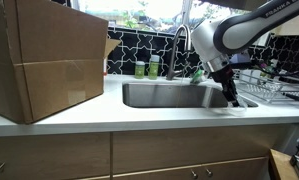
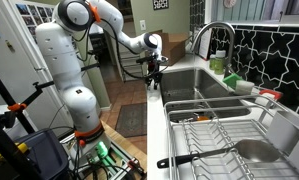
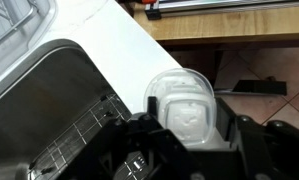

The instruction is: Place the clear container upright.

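Note:
The clear container (image 3: 187, 108) is a small see-through tub seen in the wrist view, its open round mouth facing away from the camera, over the white counter strip in front of the sink. My gripper (image 3: 189, 128) has a black finger on each side of it, both touching its walls. In an exterior view the gripper (image 1: 232, 99) points down at the counter's front edge, right of the basin, with the container (image 1: 235, 106) faint at its tips. In an exterior view the gripper (image 2: 155, 78) hangs over the counter strip left of the sink; the container is too small to make out there.
The steel sink basin (image 1: 169, 96) (image 2: 194, 85) lies beside the gripper, with a faucet (image 1: 179, 40) and green bottles (image 1: 147, 68) (image 2: 221, 64) behind it. A wire dish rack (image 1: 274, 85) (image 2: 229, 140) stands beside it. A large cardboard box (image 1: 39, 60) fills the counter's other end.

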Robot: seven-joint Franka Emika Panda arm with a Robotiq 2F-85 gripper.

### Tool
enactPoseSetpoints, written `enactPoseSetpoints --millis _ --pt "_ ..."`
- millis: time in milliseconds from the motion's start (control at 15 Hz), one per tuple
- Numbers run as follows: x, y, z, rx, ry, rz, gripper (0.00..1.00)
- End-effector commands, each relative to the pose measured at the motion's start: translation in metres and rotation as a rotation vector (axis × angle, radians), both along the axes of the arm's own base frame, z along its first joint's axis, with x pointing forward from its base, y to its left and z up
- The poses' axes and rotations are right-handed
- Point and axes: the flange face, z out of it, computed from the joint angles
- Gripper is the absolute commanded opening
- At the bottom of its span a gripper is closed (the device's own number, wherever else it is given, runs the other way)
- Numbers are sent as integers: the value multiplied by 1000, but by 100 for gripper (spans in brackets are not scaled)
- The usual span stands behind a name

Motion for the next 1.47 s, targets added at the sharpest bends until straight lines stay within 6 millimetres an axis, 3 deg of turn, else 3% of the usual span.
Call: enactPoseSetpoints --millis 0,267,333,733,1000,1200,1267,1333,1400 --pt "1 -7 1 32 5 -20 57" --pt "2 -18 2 78 9 -50 57" --pt "3 -22 2 131 2 -77 32" --pt "-7 -51 5 372 36 -282 32" --pt "-19 -83 0 485 93 -441 32" --pt "-26 -116 -15 550 113 -579 32" --pt "-27 -98 -3 493 90 -503 32" --pt "-29 -105 -7 499 93 -522 57" --pt "-29 -107 -8 500 94 -523 57"
